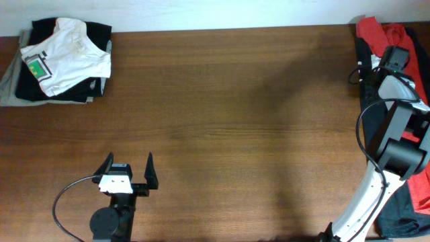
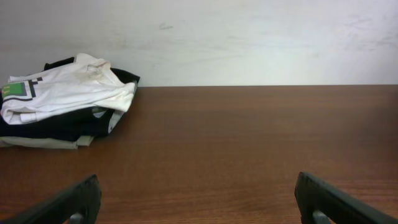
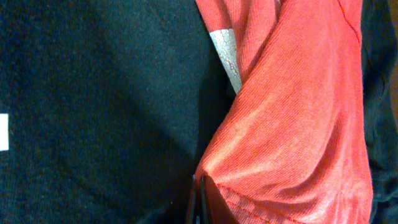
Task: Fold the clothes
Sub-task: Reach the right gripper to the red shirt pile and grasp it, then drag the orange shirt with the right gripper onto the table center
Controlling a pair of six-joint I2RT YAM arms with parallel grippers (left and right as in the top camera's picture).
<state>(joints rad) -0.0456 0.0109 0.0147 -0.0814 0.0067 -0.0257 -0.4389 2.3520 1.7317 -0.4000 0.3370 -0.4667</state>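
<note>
The red-orange T-shirt (image 1: pixel 371 30) lies bunched at the far right edge of the table, on a black garment (image 1: pixel 368 81). My right gripper (image 1: pixel 394 59) is over that pile. In the right wrist view its fingers (image 3: pixel 200 198) are shut on a fold of the red-orange T-shirt (image 3: pixel 298 118), with a bit of white print showing and the black garment (image 3: pixel 93 106) under it. My left gripper (image 1: pixel 127 168) is open and empty near the front left of the table; its fingertips (image 2: pixel 199 202) stand wide apart over bare wood.
A stack of folded clothes with a white shirt with a green patch (image 1: pixel 64 57) on top sits at the back left corner; it also shows in the left wrist view (image 2: pixel 62 96). More dark and red cloth (image 1: pixel 413 198) hangs off the right edge by the right arm's base.
</note>
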